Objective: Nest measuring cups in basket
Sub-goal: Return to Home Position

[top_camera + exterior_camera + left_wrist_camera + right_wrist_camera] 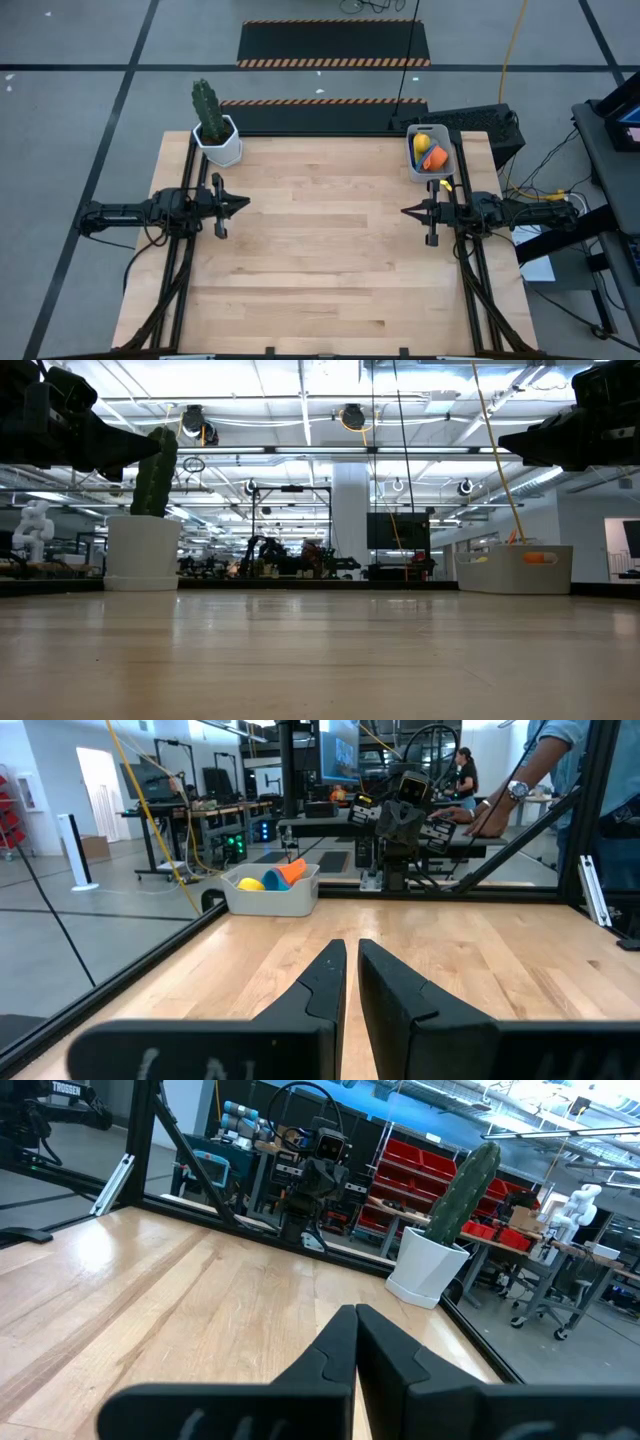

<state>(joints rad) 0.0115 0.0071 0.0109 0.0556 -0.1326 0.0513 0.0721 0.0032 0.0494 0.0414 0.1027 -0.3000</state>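
Orange and yellow plastic shows above the pale rim of the basket [428, 129]: these are the measuring cups [431, 156], lying inside it. Blue shows plainly among them too. No cup shows anywhere else on the wooden table [320, 260] in the high view.

The basket stands at the far right corner of the table, with its long axis running from the near edge toward the far edge. The left wrist view shows the same bin across the boards, with the cups [276, 876] heaped in it.

The right gripper [405, 211] is by far the nearer tool. The basket lies just beside that arm on its far-edge side, close but apart from it, and the fingers point away from it toward the table's middle. The fingers are pressed together and carry nothing.

The left gripper [245, 203] faces the right one from well across the table, likewise closed and empty, and a white cactus pot [222, 142] stands beyond it at the far left corner.

Both arms look drawn back and level, so the nesting reads as finished. Any further reach for the basket would fall to the right arm, which would have to turn toward the far edge.
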